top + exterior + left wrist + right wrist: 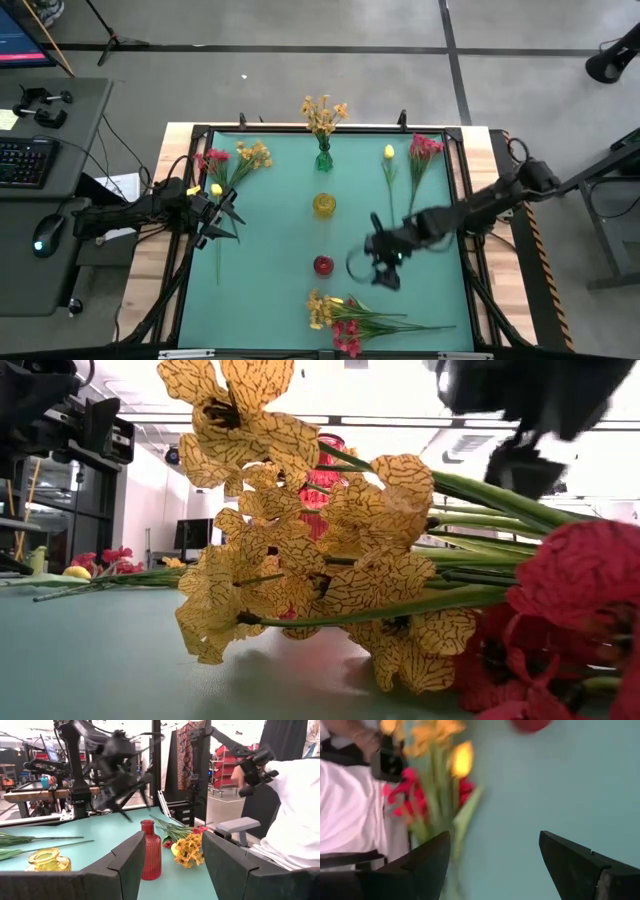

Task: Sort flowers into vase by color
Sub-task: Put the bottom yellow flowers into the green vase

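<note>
On our teal surface (270,230) we are counting three vases: green (323,158), yellow (323,205), red (322,265). Our right gripper (383,268) is hovering near the front flowers (345,322), fingers apart and empty. Our left gripper (222,218), fingers also apart, is waiting beside the left bunch (228,165).

the red vase (151,849) is ribbed, glossy glass, the yellow vase (46,860) see-through, shiny glass. the orange-yellow petals (270,575) look like veined cloth. the teal counter (270,250) is smooth and matt.

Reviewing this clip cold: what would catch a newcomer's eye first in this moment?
Three small vases line the middle of the teal mat: a green vase already holding an orange-yellow spray at the far edge, a yellow vase, then a red vase. Flower bundles lie around them. The right gripper hangs open above the near bunch; the left gripper waits, open, beside the left bundle.
</note>
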Tool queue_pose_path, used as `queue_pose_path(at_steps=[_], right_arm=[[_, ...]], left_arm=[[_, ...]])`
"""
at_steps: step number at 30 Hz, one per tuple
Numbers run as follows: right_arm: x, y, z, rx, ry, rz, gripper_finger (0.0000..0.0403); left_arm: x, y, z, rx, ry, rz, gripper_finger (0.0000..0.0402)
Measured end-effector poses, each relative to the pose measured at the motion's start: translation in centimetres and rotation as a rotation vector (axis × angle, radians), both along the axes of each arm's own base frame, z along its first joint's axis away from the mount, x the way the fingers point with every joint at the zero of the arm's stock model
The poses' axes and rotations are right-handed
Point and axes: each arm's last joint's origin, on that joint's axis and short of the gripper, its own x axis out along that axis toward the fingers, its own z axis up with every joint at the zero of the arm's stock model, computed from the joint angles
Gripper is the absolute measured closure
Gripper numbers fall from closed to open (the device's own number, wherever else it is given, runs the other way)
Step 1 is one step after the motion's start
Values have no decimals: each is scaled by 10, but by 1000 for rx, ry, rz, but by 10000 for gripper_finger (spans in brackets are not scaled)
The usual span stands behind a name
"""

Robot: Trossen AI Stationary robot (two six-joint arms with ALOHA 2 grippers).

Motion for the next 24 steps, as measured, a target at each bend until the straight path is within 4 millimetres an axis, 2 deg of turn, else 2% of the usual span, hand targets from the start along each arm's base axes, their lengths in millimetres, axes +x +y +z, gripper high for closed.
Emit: queue_pose_path(at_steps=[4, 7, 17, 24], right_arm=[[-7, 32, -11, -86, -19, 8, 110], [-7, 44, -21, -111, -32, 64, 110], [-4, 56, -63, 38, 225, 149, 111], [6, 64, -62, 117, 134, 159, 135]], left_arm=[[0, 0, 0, 0, 0, 0, 218], [0, 0, 0, 0, 0, 0, 218], [0, 0, 0, 0, 0, 0, 218], [0, 0, 0, 0, 0, 0, 218]])
